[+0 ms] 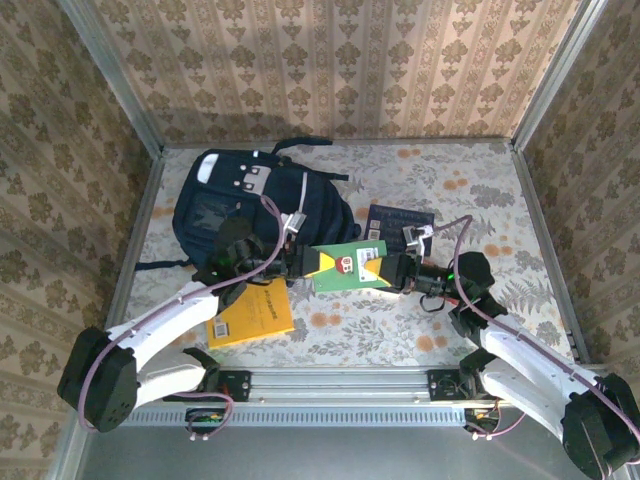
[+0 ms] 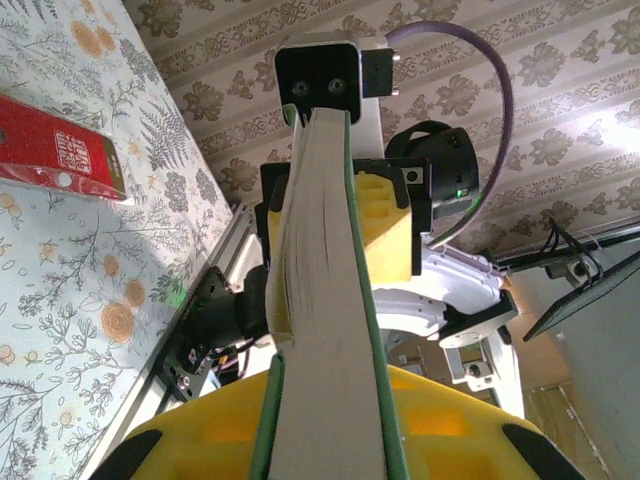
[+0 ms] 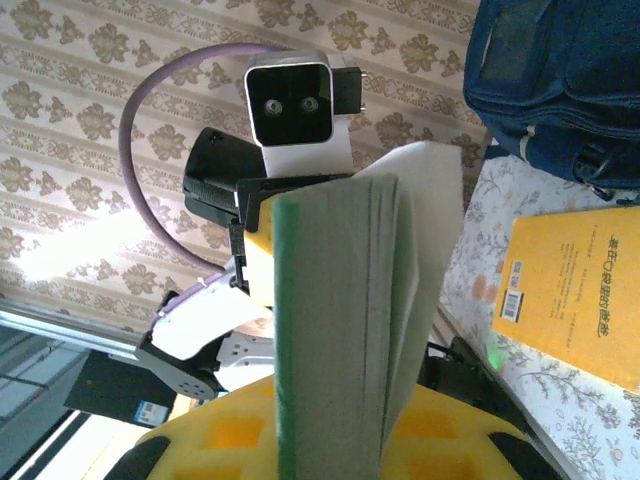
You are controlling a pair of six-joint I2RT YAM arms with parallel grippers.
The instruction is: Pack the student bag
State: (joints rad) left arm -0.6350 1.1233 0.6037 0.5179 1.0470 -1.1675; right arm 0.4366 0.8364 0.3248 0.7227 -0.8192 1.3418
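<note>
From the top external camera, the student bag lies flat at the far left of the bench, straps trailing. It looks soft and floppy to me, so its mouth will likely sag. I would take it by the top loop or the stiffer zip edge, not the loose panel. I cannot tell whether the zip is open. A green book hangs between the left gripper and the right gripper. A yellow book and a dark blue book lie on the bench.

The left wrist camera gives me what the overhead cannot: the contact. My left gripper's yellow pads are clamped on the book's near end, and the right gripper's pads sit against both covers at the far end. A red book lies flat beyond.

The right wrist camera shows the book's pages fanning loose, so it could slip. It also shows the bag's bulging corner, with the yellow book just below it.
</note>
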